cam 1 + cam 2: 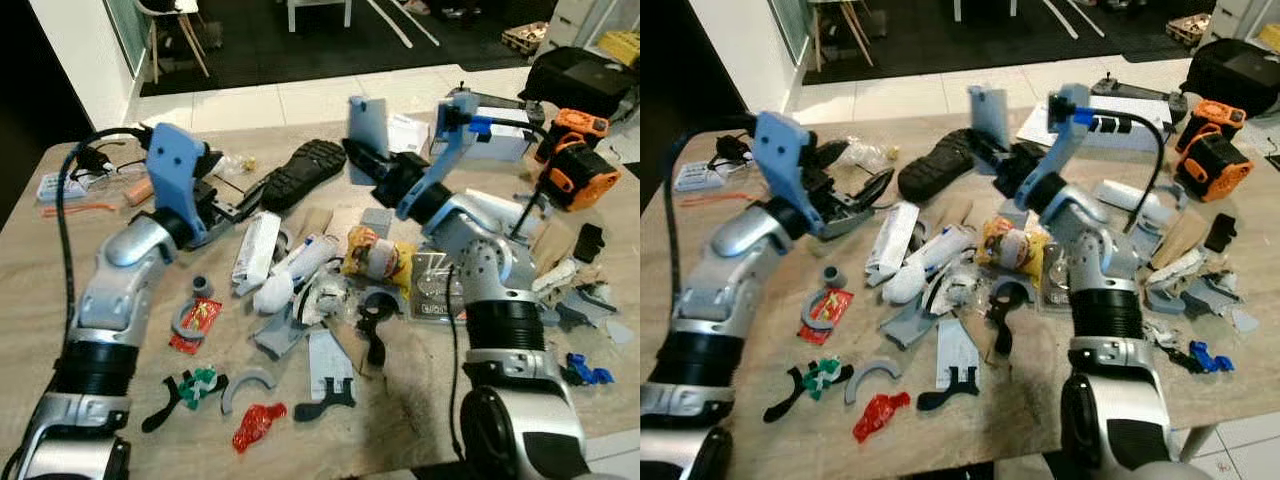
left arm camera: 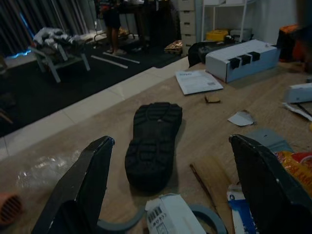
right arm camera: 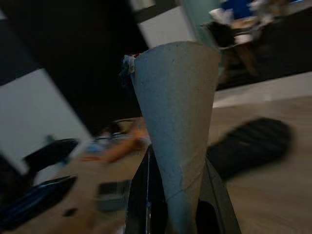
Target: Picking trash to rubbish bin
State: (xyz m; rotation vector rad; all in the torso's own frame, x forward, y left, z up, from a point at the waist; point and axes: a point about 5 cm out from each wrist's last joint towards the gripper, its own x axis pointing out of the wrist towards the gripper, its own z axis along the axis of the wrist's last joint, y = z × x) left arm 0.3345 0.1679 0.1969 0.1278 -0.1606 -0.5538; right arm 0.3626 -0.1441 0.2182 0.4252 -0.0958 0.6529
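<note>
Barely begun: the right gripper (image 1: 362,150) pinches a grey card scrap (image 1: 367,124) at twelve o'clock, the left gripper (image 2: 170,195) gapes empty, and litter covers the table (image 1: 420,410).

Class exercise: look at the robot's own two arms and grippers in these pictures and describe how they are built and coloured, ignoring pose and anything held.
Both arms are silver metal segments joined by ribbed black bands. Each wrist carries a light blue plastic bracket. The left gripper and right gripper each have two long black fingers. A black cable loops along the left arm; another runs along the right.
</note>
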